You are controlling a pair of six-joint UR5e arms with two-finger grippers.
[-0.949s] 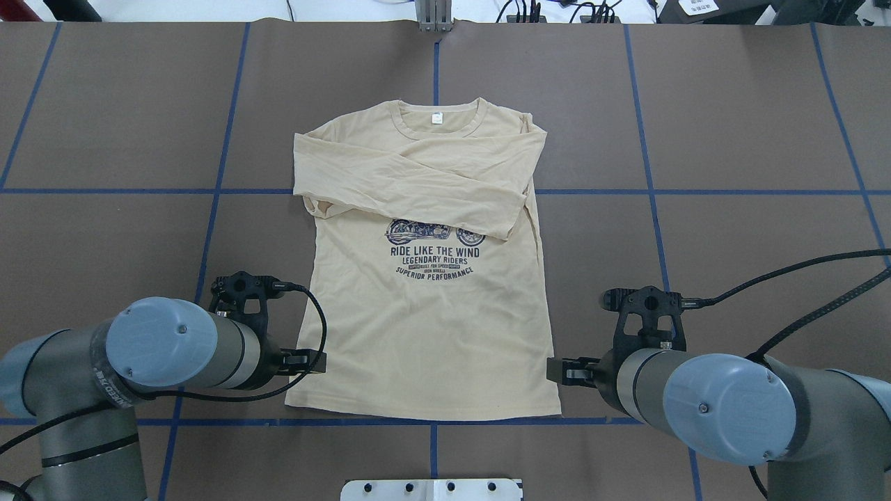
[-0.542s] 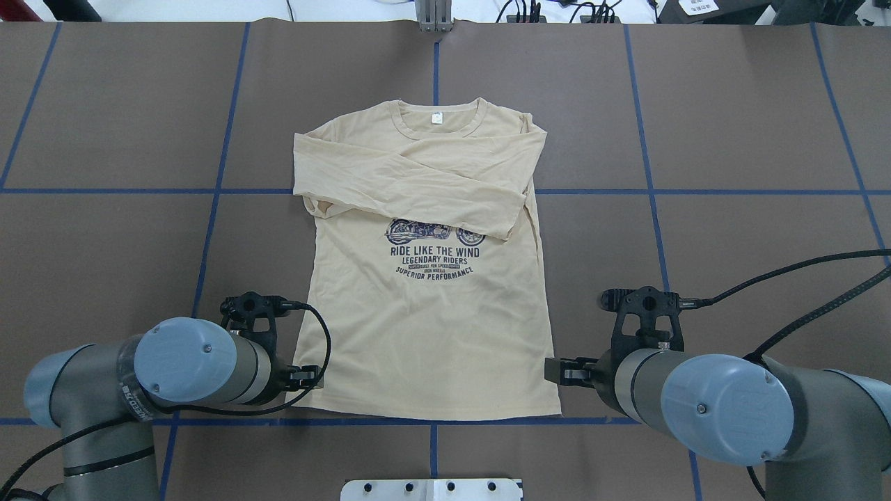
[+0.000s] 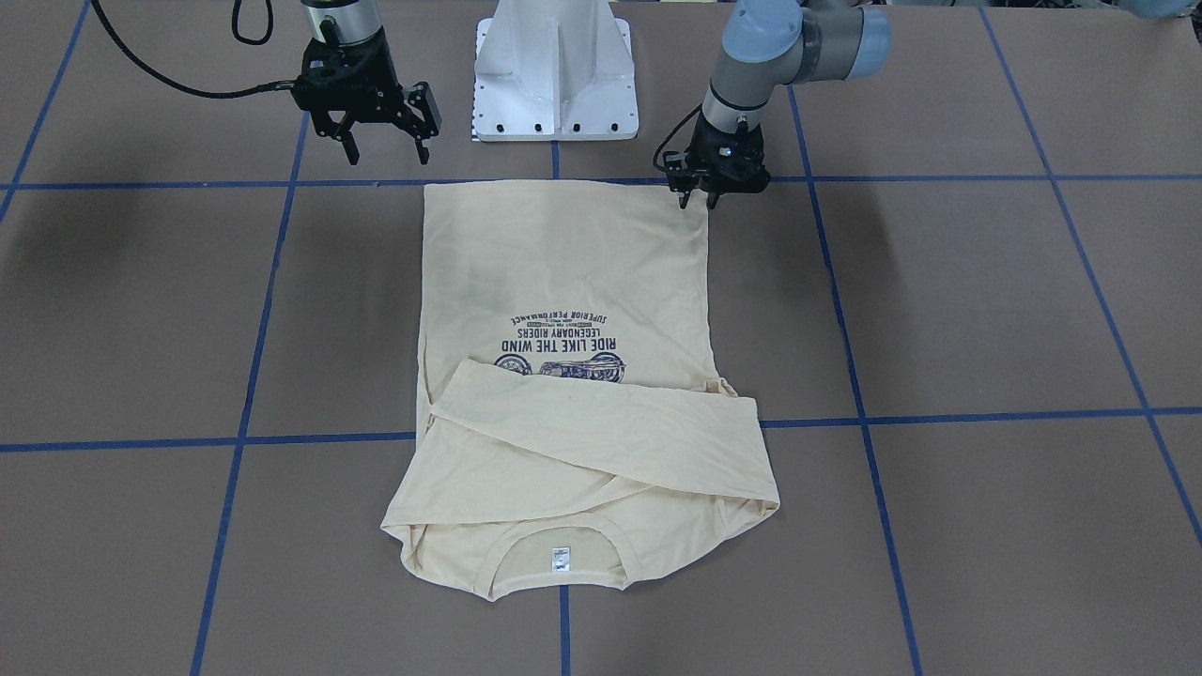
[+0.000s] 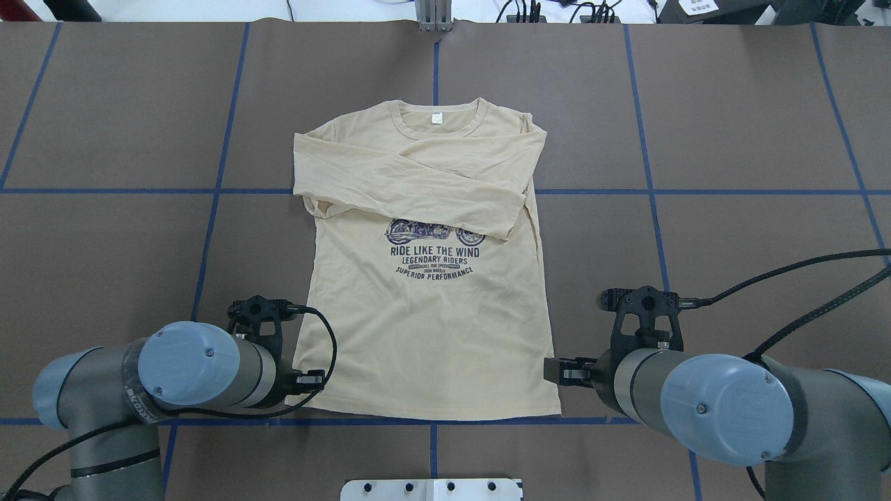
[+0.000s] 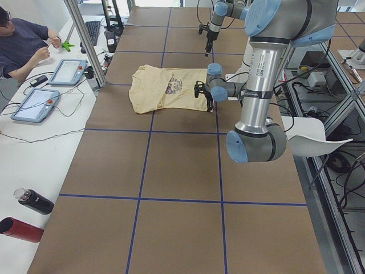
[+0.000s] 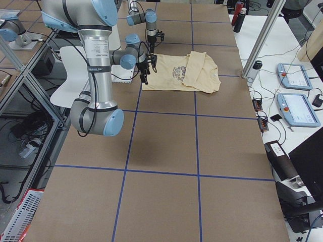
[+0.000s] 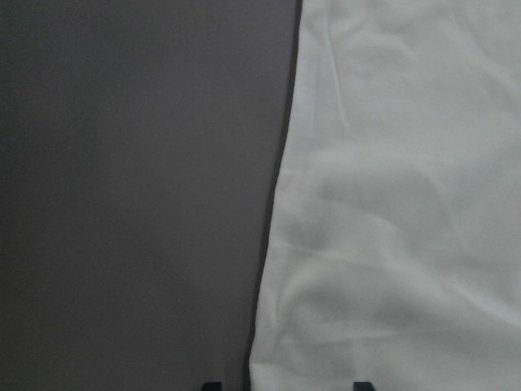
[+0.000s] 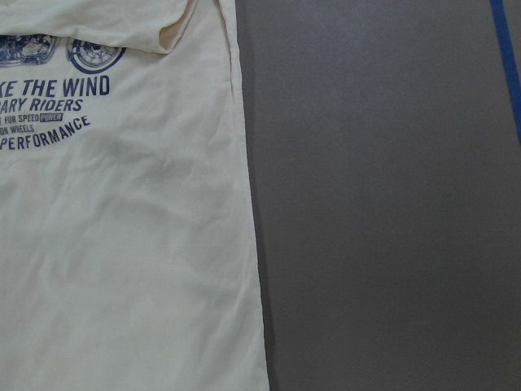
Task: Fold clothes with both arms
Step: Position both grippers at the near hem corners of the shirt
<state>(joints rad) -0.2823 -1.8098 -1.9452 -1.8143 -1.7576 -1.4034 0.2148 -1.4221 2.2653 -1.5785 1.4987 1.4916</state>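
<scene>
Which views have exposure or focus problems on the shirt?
Left wrist view: T-shirt washed out to near white and soft, table dark. Right wrist view: true cream colour, print sharp and legible. Front-facing view: even light, broad soft shadows on the table left and right of the T-shirt. Overhead view: no glare, print readable.

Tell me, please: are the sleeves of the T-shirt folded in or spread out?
Folded in. Both sleeves lie crossed over the chest of the T-shirt, covering the top of the print.
</scene>
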